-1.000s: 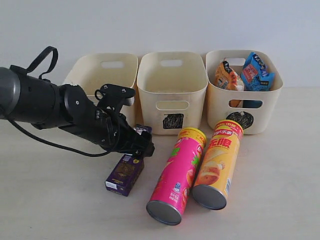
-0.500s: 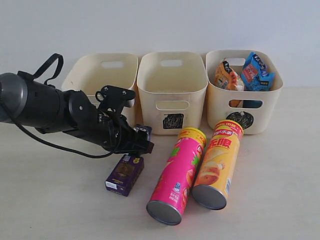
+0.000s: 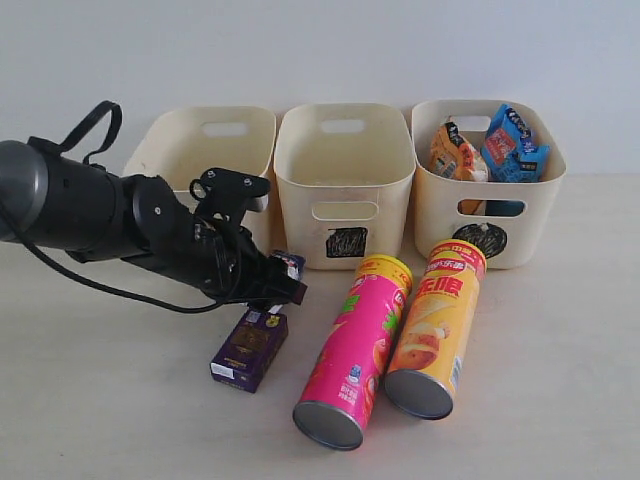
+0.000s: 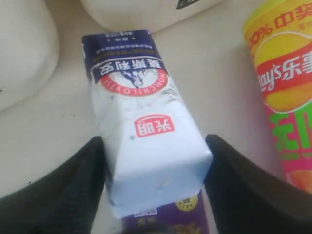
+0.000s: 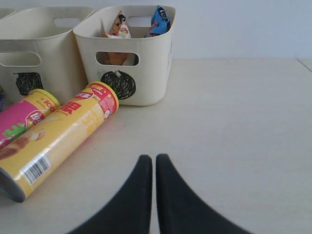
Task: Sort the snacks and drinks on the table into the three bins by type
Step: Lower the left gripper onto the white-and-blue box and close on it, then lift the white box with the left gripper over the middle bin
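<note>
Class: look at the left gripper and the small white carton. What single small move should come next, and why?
Probably lift the white milk carton with the left gripper. Its fingers flank both sides of the carton and have already closed on it. The purple box lies close by, so a loose lift might disturb it.

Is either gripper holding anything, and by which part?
The left gripper pinches the white-and-blue carton by its two sides near its white end; the right gripper is shut on nothing.

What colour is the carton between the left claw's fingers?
Carton: white, navy end, red logo; best in left wrist view.
</note>
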`<action>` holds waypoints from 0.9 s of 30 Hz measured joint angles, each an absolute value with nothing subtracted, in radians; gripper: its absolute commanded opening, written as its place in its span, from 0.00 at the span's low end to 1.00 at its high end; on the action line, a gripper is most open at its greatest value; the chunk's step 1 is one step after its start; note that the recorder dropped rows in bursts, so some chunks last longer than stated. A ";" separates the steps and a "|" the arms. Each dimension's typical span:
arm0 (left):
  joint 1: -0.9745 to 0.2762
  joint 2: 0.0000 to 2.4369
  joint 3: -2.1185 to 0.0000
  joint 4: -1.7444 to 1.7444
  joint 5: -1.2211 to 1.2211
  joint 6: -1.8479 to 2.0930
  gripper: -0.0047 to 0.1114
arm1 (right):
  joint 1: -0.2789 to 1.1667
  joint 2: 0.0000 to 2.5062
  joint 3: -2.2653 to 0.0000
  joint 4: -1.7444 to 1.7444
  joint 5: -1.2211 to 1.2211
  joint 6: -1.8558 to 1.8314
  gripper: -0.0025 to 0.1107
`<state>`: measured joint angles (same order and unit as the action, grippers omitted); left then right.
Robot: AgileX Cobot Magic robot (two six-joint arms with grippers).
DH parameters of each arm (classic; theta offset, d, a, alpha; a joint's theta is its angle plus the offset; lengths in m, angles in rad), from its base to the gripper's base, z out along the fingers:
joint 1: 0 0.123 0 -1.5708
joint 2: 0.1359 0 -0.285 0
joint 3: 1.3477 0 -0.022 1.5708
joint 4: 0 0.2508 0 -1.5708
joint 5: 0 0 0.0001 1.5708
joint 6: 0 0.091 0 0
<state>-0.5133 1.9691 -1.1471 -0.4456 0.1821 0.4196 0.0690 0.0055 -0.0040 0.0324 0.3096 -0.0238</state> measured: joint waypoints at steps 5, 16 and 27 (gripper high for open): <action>-0.513 1.882 -1.147 -0.435 0.256 0.420 0.07 | 0.069 0.005 -0.004 0.032 0.292 -0.024 0.02; -0.513 1.681 -1.067 -0.391 0.301 0.420 0.07 | 0.069 0.005 -0.004 0.032 0.285 -0.024 0.02; -0.513 1.475 -1.029 -0.382 0.357 0.431 0.07 | 0.069 0.005 -0.004 0.034 0.285 -0.024 0.02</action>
